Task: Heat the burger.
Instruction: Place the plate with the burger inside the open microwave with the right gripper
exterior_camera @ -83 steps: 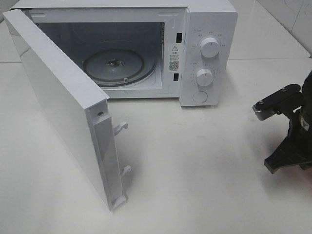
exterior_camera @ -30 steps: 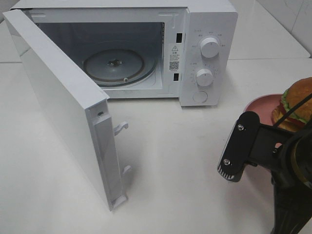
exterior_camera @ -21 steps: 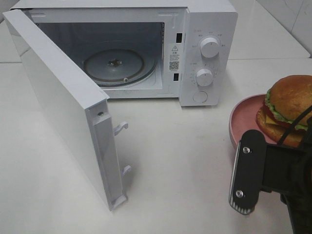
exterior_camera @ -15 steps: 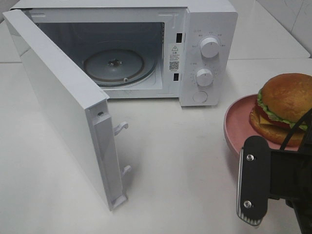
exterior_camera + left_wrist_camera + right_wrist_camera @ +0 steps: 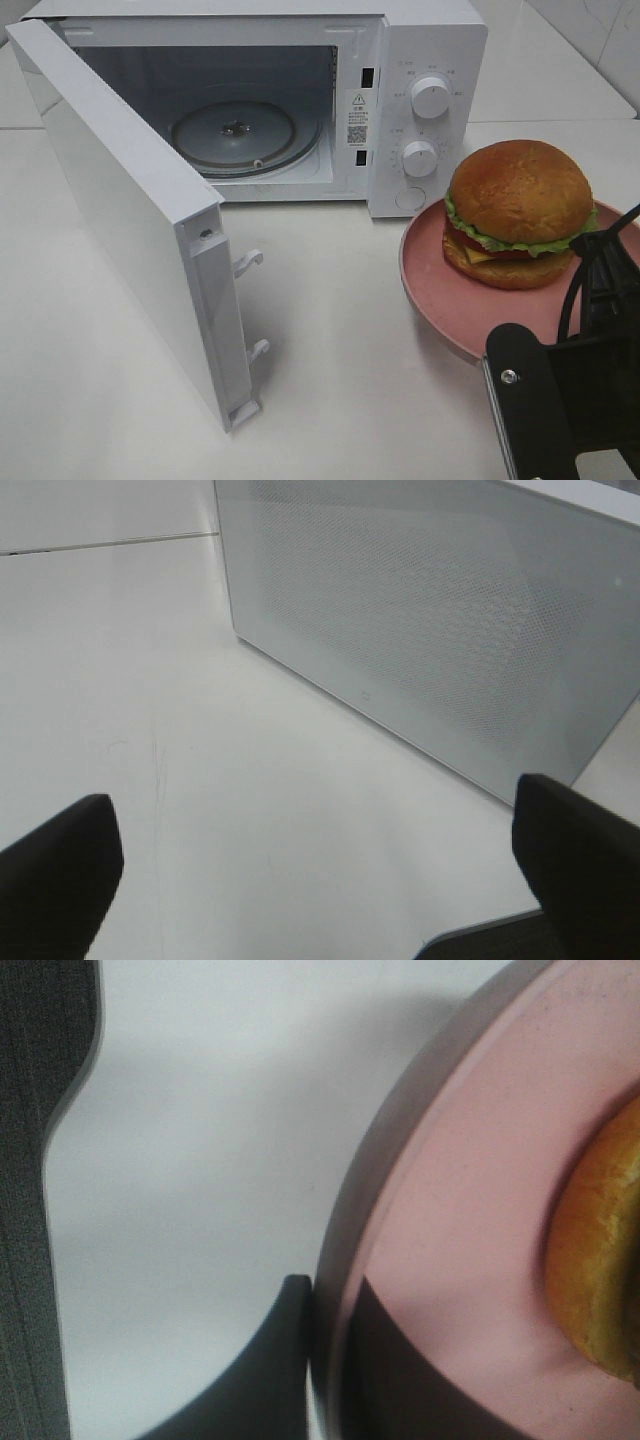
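Pink and glossy, the flat round plate [image 5: 428, 292] has swung in from the right edge toward the boxy white microwave oven [image 5: 425, 50]. It carries the small burger [image 5: 518, 212] with its domed brown bun, frilled green lettuce and yellow-red layers, which sits upright on it just in front of the dial panel. The right jaws are closed on the plate's smooth rim. Transport seems well under way, though the load must still pass the wide-open white door [image 5: 120, 210] to reach the round clear glass turntable [image 5: 235, 135]. The left jaws stand wide and empty above the matt white table [image 5: 340, 330], facing the door's perforated outer panel.
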`<state>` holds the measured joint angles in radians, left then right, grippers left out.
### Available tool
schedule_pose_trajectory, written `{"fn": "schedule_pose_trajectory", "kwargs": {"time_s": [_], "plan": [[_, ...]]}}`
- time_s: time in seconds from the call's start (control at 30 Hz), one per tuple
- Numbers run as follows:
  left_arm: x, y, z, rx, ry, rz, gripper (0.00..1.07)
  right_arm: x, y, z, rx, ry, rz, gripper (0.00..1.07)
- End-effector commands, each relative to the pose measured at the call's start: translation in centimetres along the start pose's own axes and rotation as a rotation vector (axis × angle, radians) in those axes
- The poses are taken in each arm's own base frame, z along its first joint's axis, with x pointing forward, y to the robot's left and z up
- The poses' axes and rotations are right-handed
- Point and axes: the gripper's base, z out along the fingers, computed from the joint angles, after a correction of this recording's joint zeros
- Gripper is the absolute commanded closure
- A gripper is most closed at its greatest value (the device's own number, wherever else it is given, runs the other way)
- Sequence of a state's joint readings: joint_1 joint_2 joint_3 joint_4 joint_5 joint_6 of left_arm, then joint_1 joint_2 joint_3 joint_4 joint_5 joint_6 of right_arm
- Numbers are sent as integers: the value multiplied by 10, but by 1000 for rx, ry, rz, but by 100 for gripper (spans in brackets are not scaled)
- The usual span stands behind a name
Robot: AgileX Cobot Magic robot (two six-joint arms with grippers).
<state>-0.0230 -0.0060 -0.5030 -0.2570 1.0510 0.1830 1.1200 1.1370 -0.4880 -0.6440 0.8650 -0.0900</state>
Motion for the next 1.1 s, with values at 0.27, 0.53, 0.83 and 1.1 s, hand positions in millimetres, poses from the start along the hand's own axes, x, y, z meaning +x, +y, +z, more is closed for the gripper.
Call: {"fn": "schedule_pose_trajectory", "kwargs": {"time_s": [0.27, 0.53, 0.83, 1.1], "plan": [[1, 0, -2, 2, -26, -1, 9, -7, -3, -2, 42, -86, -213, 107], [1, 0, -2, 2, -26, -1, 9, -16, -4, -3, 70, -177, -324, 107], [1, 0, -2, 2, -26, -1, 9, -18, -16, 3, 89, -280, -324, 107], [1, 0, -2, 2, -26, -1, 9, -10, -29, 10, 112, -309, -369, 107]]}}
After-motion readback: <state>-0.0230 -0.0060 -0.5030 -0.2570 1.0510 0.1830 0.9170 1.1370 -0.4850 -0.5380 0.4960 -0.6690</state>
